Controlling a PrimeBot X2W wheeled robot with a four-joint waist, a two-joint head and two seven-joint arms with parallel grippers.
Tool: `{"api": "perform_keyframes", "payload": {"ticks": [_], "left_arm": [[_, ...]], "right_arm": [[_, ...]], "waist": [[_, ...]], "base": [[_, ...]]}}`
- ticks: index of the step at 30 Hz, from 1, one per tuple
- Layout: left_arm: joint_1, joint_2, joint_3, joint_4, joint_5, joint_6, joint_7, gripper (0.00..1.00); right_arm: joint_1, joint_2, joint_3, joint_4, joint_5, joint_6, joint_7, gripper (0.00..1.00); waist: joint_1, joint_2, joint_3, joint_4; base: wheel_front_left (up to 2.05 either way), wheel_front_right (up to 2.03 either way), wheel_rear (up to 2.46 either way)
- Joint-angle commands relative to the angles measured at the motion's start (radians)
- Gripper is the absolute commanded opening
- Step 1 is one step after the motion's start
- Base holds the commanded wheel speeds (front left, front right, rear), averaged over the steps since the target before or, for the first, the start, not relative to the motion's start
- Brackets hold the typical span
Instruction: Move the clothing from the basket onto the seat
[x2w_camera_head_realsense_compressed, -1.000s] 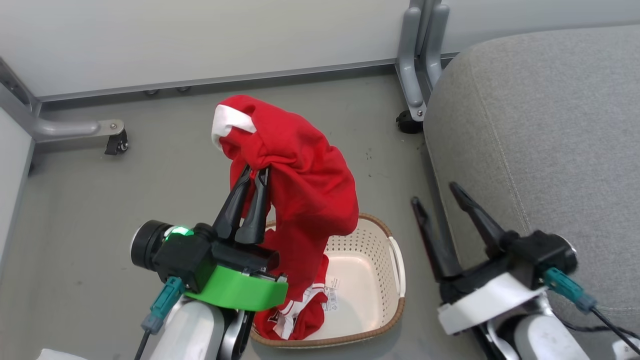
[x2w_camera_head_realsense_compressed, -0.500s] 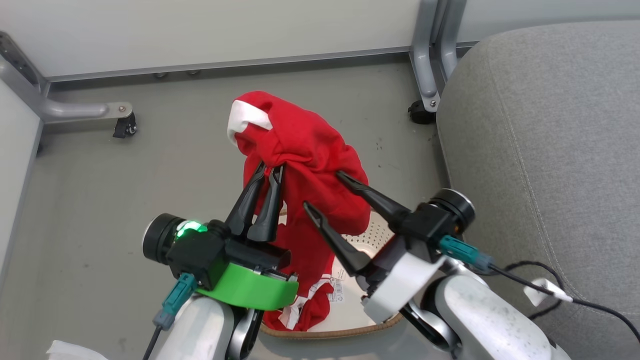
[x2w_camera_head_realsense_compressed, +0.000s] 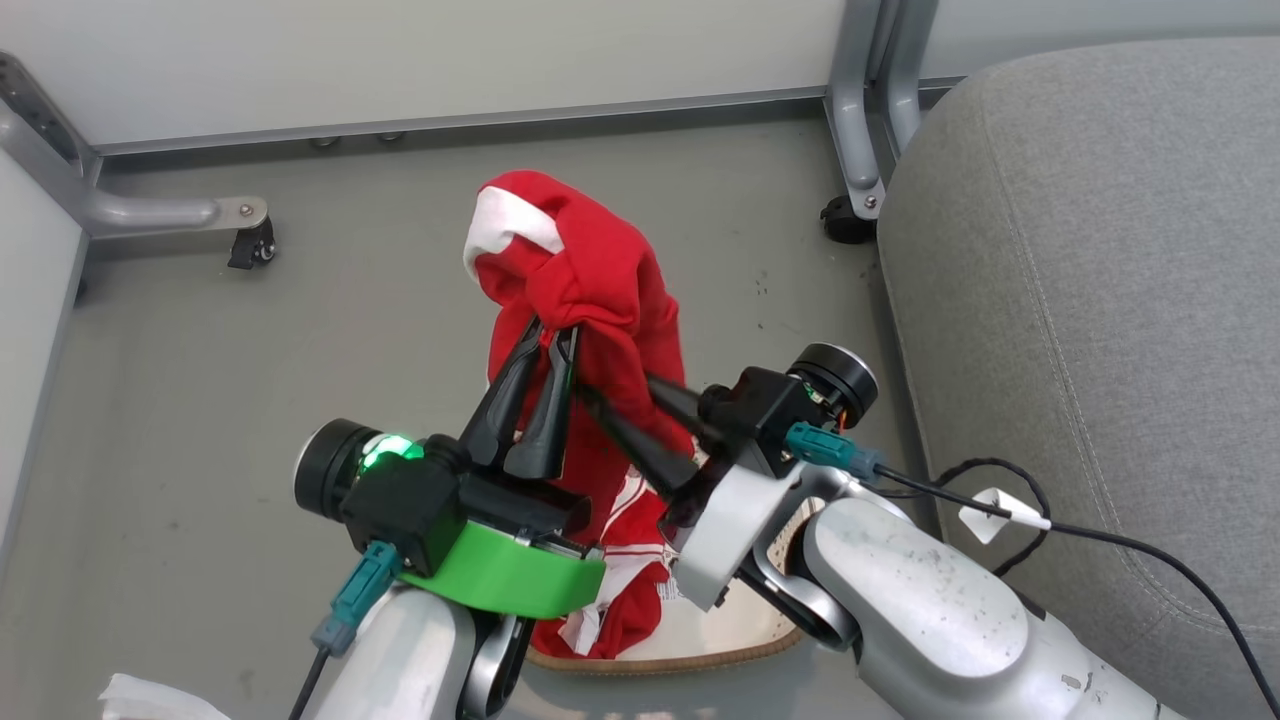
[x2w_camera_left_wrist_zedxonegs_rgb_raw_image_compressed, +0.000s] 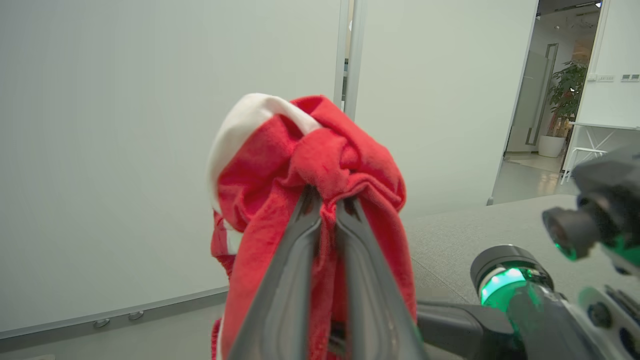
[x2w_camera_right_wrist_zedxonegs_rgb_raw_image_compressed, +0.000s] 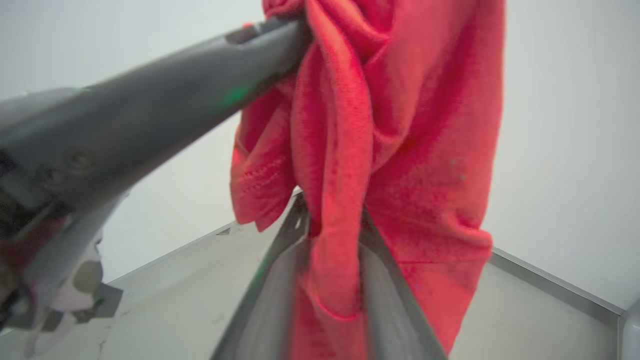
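Note:
The red clothing with a white cuff hangs bunched above the floor, and my left gripper is shut on its top fold. My right gripper reaches in from the right, just below, and is closing on a fold of the same cloth. In the left wrist view the clothing bulges over my left gripper. In the right wrist view a strip of clothing runs between my right gripper's fingers. The basket sits below, mostly hidden, with red striped fabric in it. The grey seat is on the right.
Two grey frame legs on castors stand on the floor, one at the back left and one by the seat's corner. A pale wall panel runs along the back. My right arm's black cable loops over the seat's edge.
My right gripper has swung left from beside the seat to the hanging clothing, and its fingers are closing on a fold. The left gripper keeps its hold. The camera has shifted slightly.

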Motion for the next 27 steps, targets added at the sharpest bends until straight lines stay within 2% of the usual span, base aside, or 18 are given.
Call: {"api": "perform_keyframes", "payload": {"ticks": [1, 22, 23, 24, 25, 27], "left_arm": [[-0.014, -0.001, -0.001, -0.002, -0.008, -0.002, -0.001, 0.0], [-0.009, 0.008, 0.0, 0.024, -0.009, 0.005, 0.003, 0.0], [-0.01, 0.013, -0.002, 0.032, -0.003, 0.009, 0.017, 0.33], [-0.012, 0.013, 0.0, 0.032, 0.004, 0.018, 0.019, 0.89], [-0.016, 0.013, 0.004, 0.028, 0.007, 0.024, 0.018, 1.0], [-0.016, 0.018, -0.001, 0.031, 0.017, 0.031, 0.027, 1.0]], "right_arm": [[-0.015, 0.003, 0.008, 0.012, 0.009, 0.0, -0.008, 0.0], [-0.057, 0.0, 0.041, 0.072, 0.058, 0.0, -0.056, 0.0], [-0.058, -0.001, 0.04, 0.074, 0.059, 0.0, -0.057, 0.0], [-0.06, -0.002, 0.038, 0.075, 0.059, 0.0, -0.058, 0.0], [-0.062, -0.003, 0.035, 0.076, 0.058, 0.0, -0.06, 0.0], [-0.065, -0.006, 0.029, 0.079, 0.058, 0.0, -0.063, 0.0]], "waist": [[0.0, 0.0, 0.001, 0.0], [0.0, 0.0, -0.012, -0.005], [0.0, 0.0, -0.012, -0.004], [0.0, 0.0, -0.012, -0.003], [0.0, 0.0, -0.011, -0.002], [0.0, 0.0, -0.012, -0.001]], "base": [[0.0, 0.0, 0.0], [0.0, 0.0, 0.0], [0.0, 0.0, 0.0], [0.0, 0.0, 0.0], [0.0, 0.0, 0.0], [0.0, 0.0, 0.0]]}}
